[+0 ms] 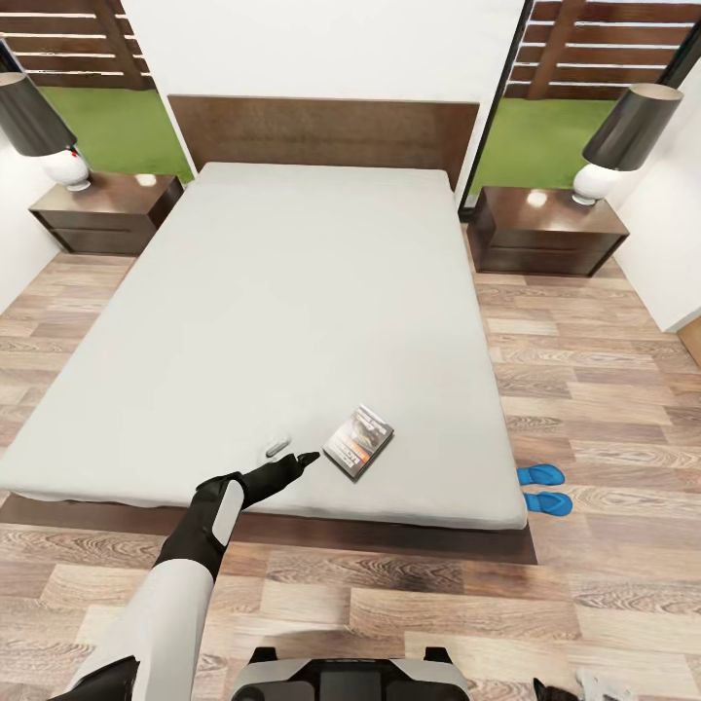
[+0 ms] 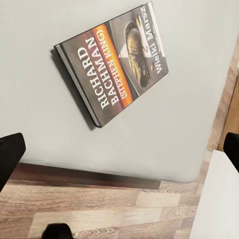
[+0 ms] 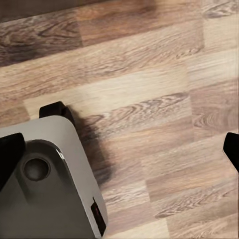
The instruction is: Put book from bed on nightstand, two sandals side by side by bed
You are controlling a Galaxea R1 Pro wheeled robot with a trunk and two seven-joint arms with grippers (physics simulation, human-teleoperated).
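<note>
The book (image 1: 358, 440) lies flat near the foot of the bed (image 1: 292, 312), toward its right side; its dark cover with the orange band (image 2: 115, 63) faces up. My left gripper (image 1: 292, 453) hovers just left of the book, over the mattress edge, open, with its fingertips (image 2: 11, 152) spread wide and nothing between them. Two blue sandals (image 1: 540, 474) (image 1: 547, 503) lie side by side on the floor by the bed's right foot corner. My right gripper (image 3: 122, 149) hangs open over the wood floor.
A nightstand (image 1: 107, 209) stands at the left of the headboard and another nightstand (image 1: 545, 229) at the right, each bearing a lamp (image 1: 623, 136). Wood floor surrounds the bed. My own base (image 3: 55, 174) sits below the right gripper.
</note>
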